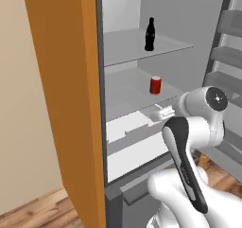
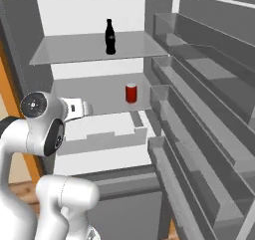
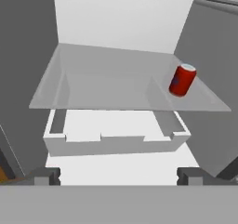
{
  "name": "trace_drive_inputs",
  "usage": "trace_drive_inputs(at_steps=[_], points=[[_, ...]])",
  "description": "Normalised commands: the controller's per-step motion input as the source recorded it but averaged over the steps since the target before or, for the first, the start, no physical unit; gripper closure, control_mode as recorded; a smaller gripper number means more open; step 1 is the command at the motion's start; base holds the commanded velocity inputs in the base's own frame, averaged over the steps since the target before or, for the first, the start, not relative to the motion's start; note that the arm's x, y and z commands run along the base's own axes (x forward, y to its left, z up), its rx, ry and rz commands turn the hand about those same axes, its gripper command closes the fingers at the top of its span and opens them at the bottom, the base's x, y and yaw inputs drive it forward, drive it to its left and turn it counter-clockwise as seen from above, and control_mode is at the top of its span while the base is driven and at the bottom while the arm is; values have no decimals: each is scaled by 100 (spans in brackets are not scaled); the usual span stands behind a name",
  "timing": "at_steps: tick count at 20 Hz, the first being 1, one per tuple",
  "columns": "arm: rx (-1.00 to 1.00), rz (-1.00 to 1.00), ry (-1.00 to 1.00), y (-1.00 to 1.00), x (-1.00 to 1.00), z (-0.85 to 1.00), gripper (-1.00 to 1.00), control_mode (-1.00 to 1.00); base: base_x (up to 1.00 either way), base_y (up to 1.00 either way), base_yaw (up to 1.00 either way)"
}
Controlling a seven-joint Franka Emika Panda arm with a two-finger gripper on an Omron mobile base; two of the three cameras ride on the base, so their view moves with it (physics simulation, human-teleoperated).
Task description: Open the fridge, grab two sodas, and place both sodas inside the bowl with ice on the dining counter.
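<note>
Red can [image 3: 182, 80] stood upright on mid shelf of the open fridge [image 1: 160, 14], right of centre; black bottle [image 1: 150, 34] one shelf up. Can prob. light, rigid, smooth-walled, so slippery — best pinched mid-body across its width. Gripper [image 3: 119, 175] was empty w/ jaws spread wide, short of the shelf.

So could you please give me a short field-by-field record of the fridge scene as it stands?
fridge: door open, shelves exposed
black bottle: upright on upper shelf
red can: upright on middle shelf, below the bottle
drawer: pale, under the can's shelf
end effector: open, empty, at the fridge opening, short of the can
sodas taken: none yet
</note>
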Motion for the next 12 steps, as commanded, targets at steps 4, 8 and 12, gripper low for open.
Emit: trace_drive_inputs(at_steps=[4,8,12], points=[[0,0,0,0,0,0,-100,100,26,-40,17],[0,0,0,0,0,0,-100,100,33,-44,17],[0,0,0,0,0,0,-100,100,13,-33,10]])
